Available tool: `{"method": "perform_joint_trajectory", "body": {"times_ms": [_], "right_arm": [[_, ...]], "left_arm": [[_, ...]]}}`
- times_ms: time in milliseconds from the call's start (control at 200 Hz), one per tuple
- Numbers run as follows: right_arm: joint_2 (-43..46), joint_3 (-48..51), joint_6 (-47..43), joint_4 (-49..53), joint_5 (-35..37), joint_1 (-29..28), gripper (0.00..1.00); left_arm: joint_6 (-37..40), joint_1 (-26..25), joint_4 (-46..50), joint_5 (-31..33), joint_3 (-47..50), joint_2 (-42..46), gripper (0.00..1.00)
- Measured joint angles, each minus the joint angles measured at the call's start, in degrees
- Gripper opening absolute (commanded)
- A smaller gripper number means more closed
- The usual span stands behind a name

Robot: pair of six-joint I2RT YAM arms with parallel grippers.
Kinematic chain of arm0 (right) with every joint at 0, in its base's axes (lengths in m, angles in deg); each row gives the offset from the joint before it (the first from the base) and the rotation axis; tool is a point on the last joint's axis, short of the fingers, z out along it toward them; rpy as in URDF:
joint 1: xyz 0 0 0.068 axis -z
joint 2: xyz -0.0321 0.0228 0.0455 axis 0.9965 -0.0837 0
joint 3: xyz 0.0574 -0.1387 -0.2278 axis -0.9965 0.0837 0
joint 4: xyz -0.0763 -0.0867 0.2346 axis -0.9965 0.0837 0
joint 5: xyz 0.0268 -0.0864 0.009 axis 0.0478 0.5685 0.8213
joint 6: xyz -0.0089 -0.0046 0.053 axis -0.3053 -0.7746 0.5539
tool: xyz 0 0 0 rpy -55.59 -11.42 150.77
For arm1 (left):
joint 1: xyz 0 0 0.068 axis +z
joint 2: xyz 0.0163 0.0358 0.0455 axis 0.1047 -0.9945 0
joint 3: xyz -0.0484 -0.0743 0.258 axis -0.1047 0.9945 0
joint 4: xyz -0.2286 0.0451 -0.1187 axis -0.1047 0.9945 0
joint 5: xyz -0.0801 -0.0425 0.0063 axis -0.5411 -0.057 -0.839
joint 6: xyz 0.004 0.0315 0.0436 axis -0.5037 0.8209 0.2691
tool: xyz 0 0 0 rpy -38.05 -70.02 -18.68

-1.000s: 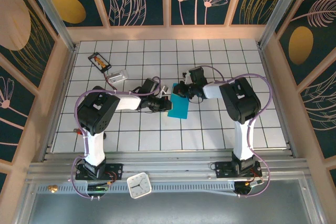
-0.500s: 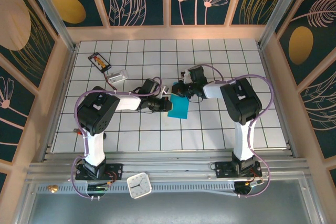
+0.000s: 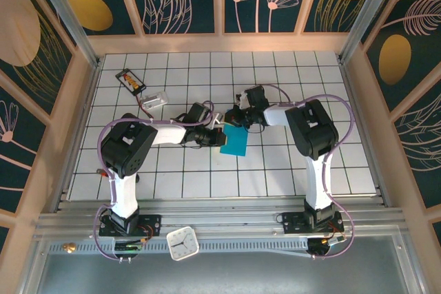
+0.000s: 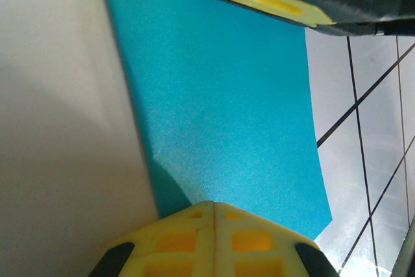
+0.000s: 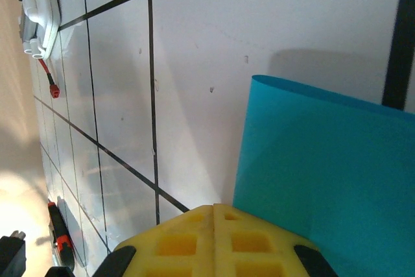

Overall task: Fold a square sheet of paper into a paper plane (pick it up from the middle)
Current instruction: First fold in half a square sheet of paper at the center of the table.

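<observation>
**A:** Where is the thin teal-blue paper sheet [image 3: 236, 144]?

**B:** Near the middle of the white tiled table [image 3: 289, 170], lying as a slanted four-sided shape between the two arms. The left gripper [image 3: 219, 135] meets its left edge and the right gripper [image 3: 233, 120] its far corner.

**A:** How do the pincers stand?

**B:** Both are pressed fully together. In the left wrist view the yellow fingertips [image 4: 194, 225] are closed seam to seam at the sheet's near end. In the right wrist view the closed tips [image 5: 188, 231] sit at the paper's [image 5: 324, 173] edge. I cannot tell whether either has paper nipped between them.

**A:** And the edges?

**B:** In the left wrist view the sheet's [image 4: 220, 108] left edge stands a little off the tile and throws a shadow. Its right edge is straight, ending in a sharp corner flat on the tiles. The right wrist view shows a rounded, slightly lifted edge.

**A:** Room to move?

**B:** Open tiles lie to the right and on the near side. The small black card with orange marks [image 3: 131, 80] and a small white device with a red wire [image 3: 156, 99] sit well apart, far left.
</observation>
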Motion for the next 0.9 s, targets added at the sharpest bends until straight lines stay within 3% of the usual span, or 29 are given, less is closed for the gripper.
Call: {"method": "perform_joint_trajectory", "body": {"times_ms": [901], "right_arm": [[-6.19,-11.17,0.24,5.29,0.37,2.51,0.0]], "left_arm": [[7.8,0.0,6.19,5.22,-4.15,-0.74,0.0]]}}
